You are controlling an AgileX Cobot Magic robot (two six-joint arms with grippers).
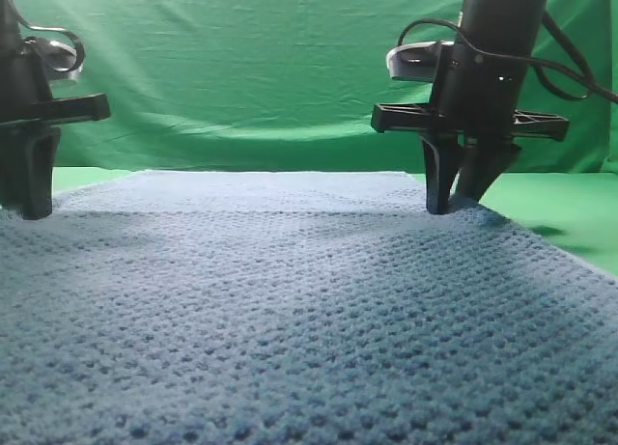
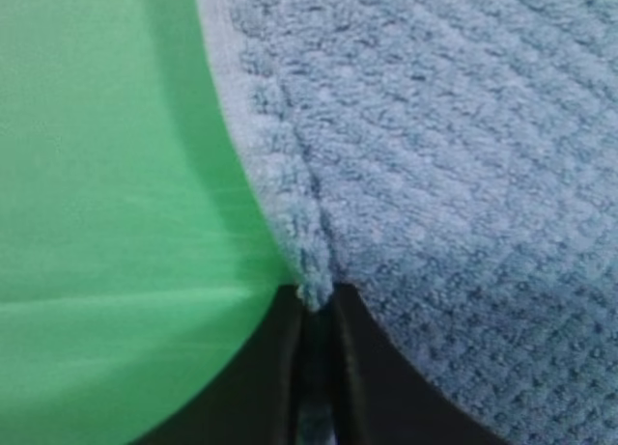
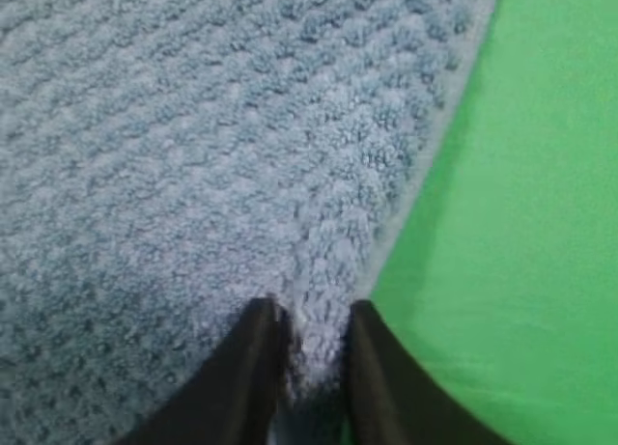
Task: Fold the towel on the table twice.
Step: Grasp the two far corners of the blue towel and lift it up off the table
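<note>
Towel (image 1: 290,310) fills the near part of the high view, blue-grey waffle knit, lying flat and spread on the green table (image 1: 570,218). It runs from the bottom edge of the view back to a straight far hem. Bare table shows only past the towel's far-right corner and in a thin strip past its far-left corner.

Left gripper (image 1: 29,211) stands upright at the towel's left side edge, tips down on the cloth. Left wrist view: fingers (image 2: 266,368) nearly together, a thin ridge of towel (image 2: 435,175) edge pinched up between them. Towel hem curves off from the pinch, table (image 2: 97,175) just beside it on the outer side. So left is clamped on the towel edge.

Right gripper (image 1: 454,206) stands upright at the towel's right side edge, tips touching the cloth right by the hem. Right wrist view: fingers (image 3: 246,368) narrow, a fold of towel (image 3: 193,126) bunched between them, filling the gap. Table (image 3: 541,175) lies just outside the towel's hem on the gripper's outer side. Right is closed on the towel edge too.

Cloth near both grips is slightly humped; the rest lies flat. No fold made yet.

Behind the towel's far hem: wrinkled green backdrop cloth (image 1: 251,69) hanging across the whole view. Black cables (image 1: 565,64) loop off the right arm, above the towel's far-right corner.
</note>
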